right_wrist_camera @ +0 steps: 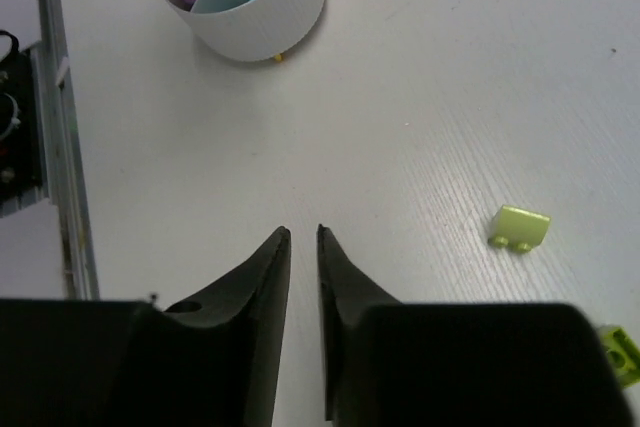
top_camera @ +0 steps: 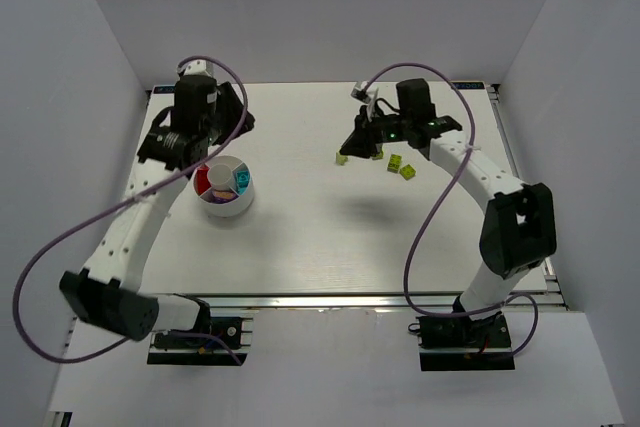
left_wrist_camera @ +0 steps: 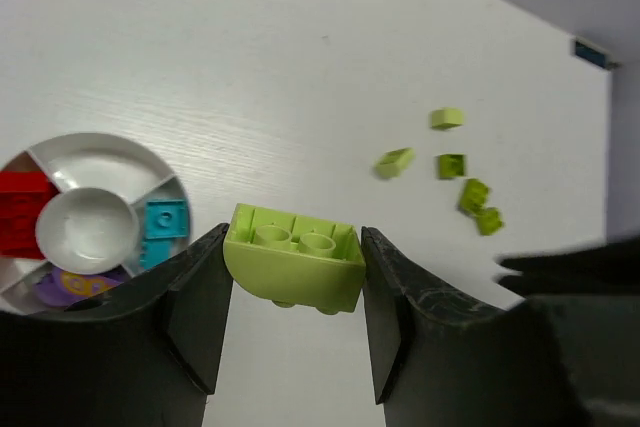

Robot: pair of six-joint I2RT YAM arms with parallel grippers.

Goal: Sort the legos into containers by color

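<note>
The left arm and right arm are built of white tubular links with chunky black joint housings; a thin purple cable runs in slack loops along each; both bases are black; a small green light glows at the right wrist; the left gripper and right gripper carry matte black, wedge-shaped fingers, faintly scuffed.

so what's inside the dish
Red bricks, a teal brick and a purple one, each in its own wedge; a fourth wedge looks empty. In the left wrist view, the pincer covers part of the dish's near edge.
</note>
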